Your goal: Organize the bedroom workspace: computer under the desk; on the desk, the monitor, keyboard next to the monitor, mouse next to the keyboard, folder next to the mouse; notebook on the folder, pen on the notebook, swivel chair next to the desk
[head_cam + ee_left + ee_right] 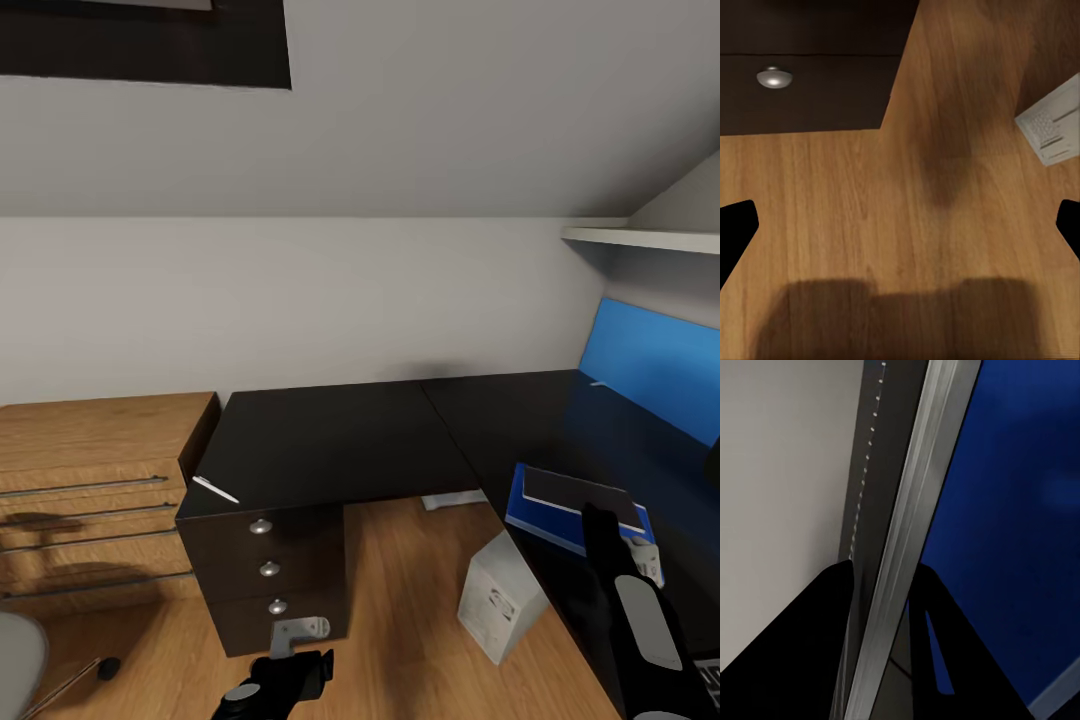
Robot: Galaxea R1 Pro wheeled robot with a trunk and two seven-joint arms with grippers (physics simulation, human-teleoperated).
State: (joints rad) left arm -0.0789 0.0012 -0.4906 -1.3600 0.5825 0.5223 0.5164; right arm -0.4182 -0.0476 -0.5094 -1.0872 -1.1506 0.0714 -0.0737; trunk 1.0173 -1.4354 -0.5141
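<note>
The right pincer [881,574] is clamped on the edge of the notebook. Just beneath it lies the folder [530,515], on the worktop [340,440]. It should lower level and release gently. The left pincer [904,217] hangs open over the floor [870,187].

I see the notebook [578,494] above the folder [540,520] on the desk [340,440]; computer [500,597] below its edge; dresser [95,490] left.

Head camera looks down over the desk [340,440]; left wrist faces floor [900,225] closely
</note>
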